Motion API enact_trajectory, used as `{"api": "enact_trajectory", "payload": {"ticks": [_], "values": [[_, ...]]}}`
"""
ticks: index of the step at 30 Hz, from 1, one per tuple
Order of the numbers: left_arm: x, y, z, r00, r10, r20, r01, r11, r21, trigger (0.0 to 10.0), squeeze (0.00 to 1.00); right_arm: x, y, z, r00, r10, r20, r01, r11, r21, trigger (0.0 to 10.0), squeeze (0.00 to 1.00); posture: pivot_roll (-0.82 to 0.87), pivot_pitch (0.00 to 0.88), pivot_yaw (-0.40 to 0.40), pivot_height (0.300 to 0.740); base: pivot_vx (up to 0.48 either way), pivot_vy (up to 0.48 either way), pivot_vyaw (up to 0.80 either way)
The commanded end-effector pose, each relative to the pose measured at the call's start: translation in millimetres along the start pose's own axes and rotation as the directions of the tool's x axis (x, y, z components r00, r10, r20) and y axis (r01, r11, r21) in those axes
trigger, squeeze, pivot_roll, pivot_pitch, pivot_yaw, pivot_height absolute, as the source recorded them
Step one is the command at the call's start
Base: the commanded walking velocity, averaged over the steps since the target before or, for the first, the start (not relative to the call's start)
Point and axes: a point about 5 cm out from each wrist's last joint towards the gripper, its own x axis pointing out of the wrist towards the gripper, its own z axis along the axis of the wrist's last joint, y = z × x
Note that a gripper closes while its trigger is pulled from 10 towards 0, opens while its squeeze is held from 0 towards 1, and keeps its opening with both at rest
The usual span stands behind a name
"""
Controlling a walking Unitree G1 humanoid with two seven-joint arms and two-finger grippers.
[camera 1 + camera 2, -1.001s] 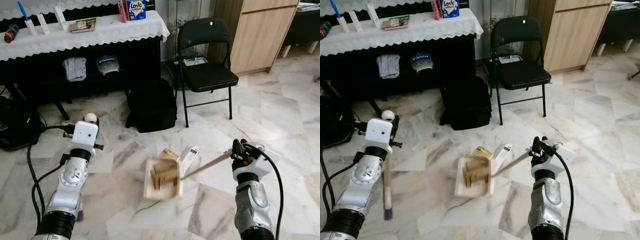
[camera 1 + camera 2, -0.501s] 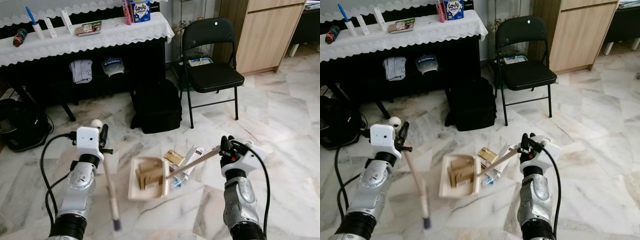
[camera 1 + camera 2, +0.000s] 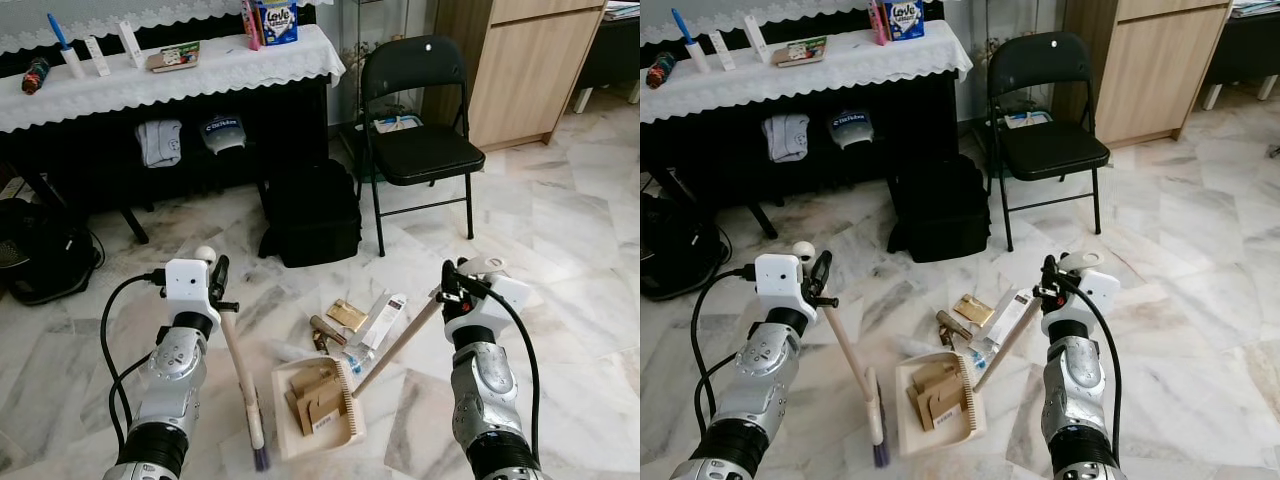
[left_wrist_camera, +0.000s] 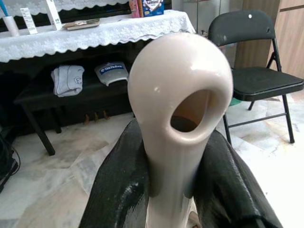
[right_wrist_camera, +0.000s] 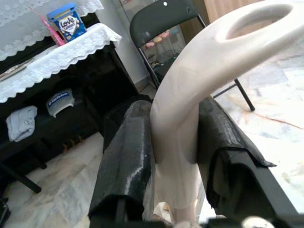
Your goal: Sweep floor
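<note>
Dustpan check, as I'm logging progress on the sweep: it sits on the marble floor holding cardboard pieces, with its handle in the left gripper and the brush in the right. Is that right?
Not quite: you have the grippers swapped. In the left eye view the right gripper holds the handle of the dustpan, and the left gripper holds the brush. The dustpan does sit on the marble floor with cardboard pieces in it.

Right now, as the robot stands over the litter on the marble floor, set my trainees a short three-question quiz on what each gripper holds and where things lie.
1. True or false: the left gripper is shut on the brush.
2. What does the right gripper hold? A) dustpan B) black bag C) folding chair
3. Fill in: the cardboard pieces lie in the ____.

Key: 1 true; 2 A, by its long handle; 3 dustpan.
</note>
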Motion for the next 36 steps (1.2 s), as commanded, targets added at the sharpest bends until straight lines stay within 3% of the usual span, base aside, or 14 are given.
{"api": "enact_trajectory", "payload": {"ticks": [1, 7, 15, 24, 29, 36], "values": [[5.3, 2.2, 9, 0.999, 0.007, 0.043, -0.008, 1.000, 0.014, 10.0, 0.00, 6.3, 7.1, 10, 0.999, 0.015, 0.050, -0.015, 1.000, -0.007, 10.0, 0.00, -0.15, 0.000, 0.095, 0.740, 0.000, 0.000, 0.00], [1.9, -1.7, 5, 0.999, -0.008, 0.038, 0.007, 1.000, 0.019, 10.0, 0.00, 4.5, 5.8, 7, 0.999, 0.006, 0.040, -0.004, 1.000, -0.028, 10.0, 0.00, -0.13, 0.000, 0.111, 0.740, 0.000, 0.000, 0.00], [-2.0, 7.6, 6, 0.999, -0.046, 0.028, 0.044, 0.997, 0.058, 10.0, 0.00, -3.7, 15.7, -6, 1.000, 0.005, 0.024, -0.004, 0.999, -0.053, 10.0, 0.00, -0.12, 0.000, 0.175, 0.740, 0.000, 0.000, 0.00], [3.4, 9.2, 10, 0.998, -0.063, 0.030, 0.061, 0.995, 0.076, 10.0, 0.00, -10.4, 11.0, -11, 1.000, -0.012, 0.015, 0.013, 0.998, -0.055, 10.0, 0.00, -0.13, 0.000, 0.201, 0.740, 0.000, 0.000, 0.00], [6.0, 9.1, 13, 0.997, -0.067, 0.036, 0.064, 0.995, 0.078, 10.0, 0.00, -11.1, 9.3, -11, 1.000, -0.018, 0.016, 0.019, 0.998, -0.060, 10.0, 0.00, -0.13, 0.000, 0.195, 0.740, 0.000, 0.000, 0.00], [8.9, 11.0, 17, 0.997, -0.030, 0.065, 0.025, 0.996, 0.084, 10.0, 0.00, -4.8, 10.0, -5, 1.000, 0.015, 0.019, -0.013, 0.996, -0.090, 10.0, 0.00, -0.14, 0.000, 0.126, 0.740, 0.000, 0.000, 0.00]]}}
